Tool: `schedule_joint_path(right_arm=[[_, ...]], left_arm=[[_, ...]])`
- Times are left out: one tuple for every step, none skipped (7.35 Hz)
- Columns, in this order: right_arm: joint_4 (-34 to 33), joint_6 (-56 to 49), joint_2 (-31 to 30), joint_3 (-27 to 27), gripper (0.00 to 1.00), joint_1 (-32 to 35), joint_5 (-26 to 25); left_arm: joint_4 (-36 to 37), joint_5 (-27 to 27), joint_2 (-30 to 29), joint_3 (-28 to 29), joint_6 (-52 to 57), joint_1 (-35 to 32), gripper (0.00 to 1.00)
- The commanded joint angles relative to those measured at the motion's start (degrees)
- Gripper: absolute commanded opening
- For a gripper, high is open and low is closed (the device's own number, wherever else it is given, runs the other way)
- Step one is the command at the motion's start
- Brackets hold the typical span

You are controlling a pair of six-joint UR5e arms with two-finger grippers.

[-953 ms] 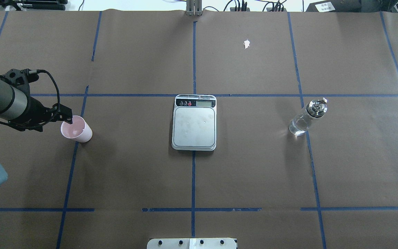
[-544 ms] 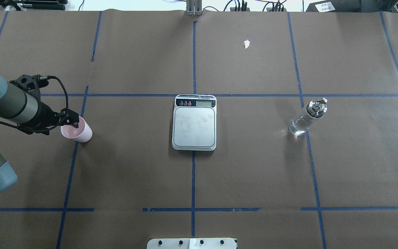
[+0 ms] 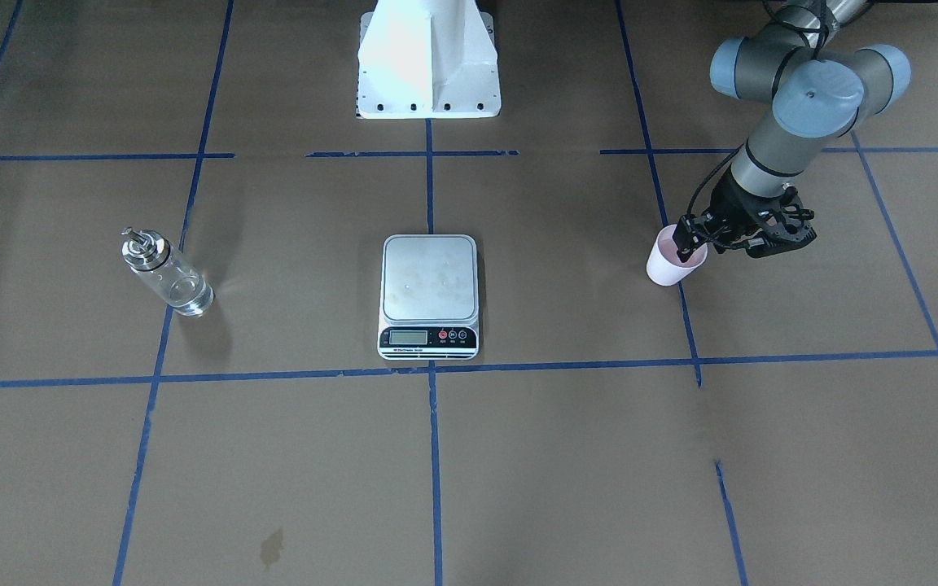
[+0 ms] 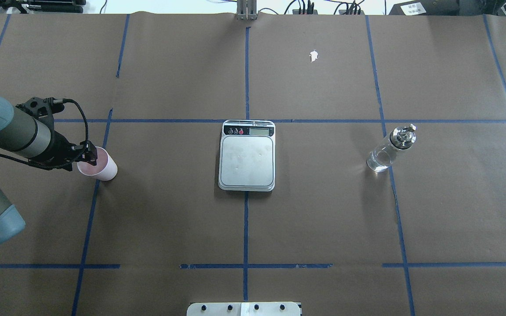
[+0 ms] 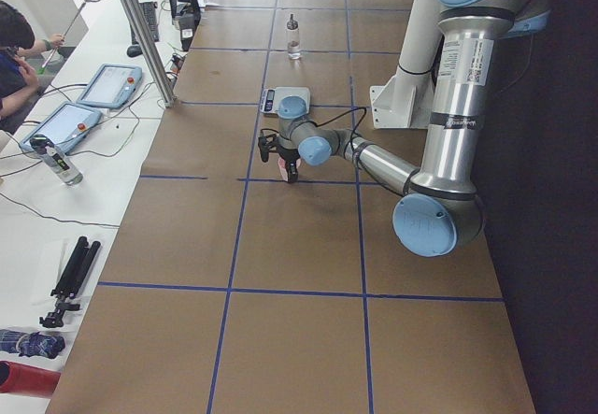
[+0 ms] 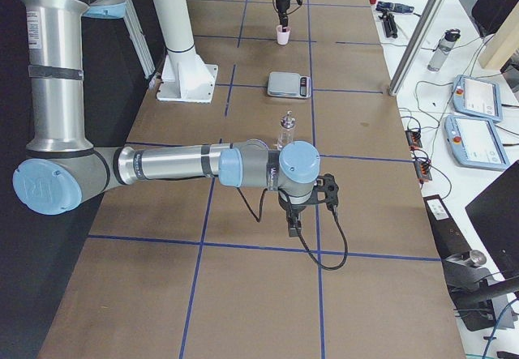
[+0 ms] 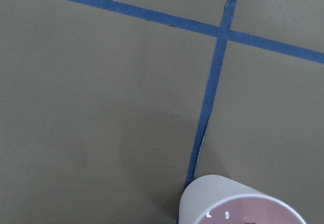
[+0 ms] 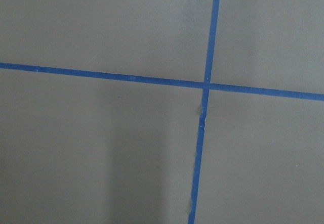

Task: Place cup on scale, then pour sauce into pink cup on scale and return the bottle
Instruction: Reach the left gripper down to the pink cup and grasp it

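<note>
The pale pink cup [image 4: 102,168] stands upright on the table at the left, well left of the scale [image 4: 247,160]; it also shows in the front view [image 3: 668,269] and at the bottom of the left wrist view [image 7: 238,201]. My left gripper [image 4: 90,156] is at the cup's rim, jaws wide apart, one finger reaching into the mouth [image 3: 685,244]. The steel scale platform [image 3: 428,281] carries nothing. The clear glass bottle [image 4: 384,153] with its silver cap stands upright at the right. My right gripper [image 6: 293,225] hangs over bare table near the bottle; whether it is open or shut cannot be told.
Brown paper with blue tape lines [image 4: 246,206] covers the table. The robot's white base [image 3: 428,57] stands on the near side of the scale. A small white mark [image 4: 313,55] lies on the far side. Tablets and cables [image 6: 474,124] lie beyond the table edge.
My left gripper has moved down from above the cup's rim into its mouth. The cup, scale and bottle have not moved.
</note>
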Motion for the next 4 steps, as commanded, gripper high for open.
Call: schedule_joint_path(right_arm=[[0.0,0.0,0.0,0.1,1.00,0.0,-0.1],[0.0,0.0,0.0,0.1,1.00,0.0,0.0],[0.0,0.0,0.0,0.1,1.00,0.0,0.0],[-0.1,-0.1,0.1,0.1,1.00,0.0,-0.4]], left_arm=[[-0.1,-0.2,0.0,-0.3,0.1,0.0,0.00],[0.0,-0.7,-0.1,-0.8,0.1,0.0,0.00],[0.9,-0.8,0.0,-2.4,0.0,-0.1,0.00],[4.3,-2.3,0.1,-5.8,0.0,-0.5,0.00]])
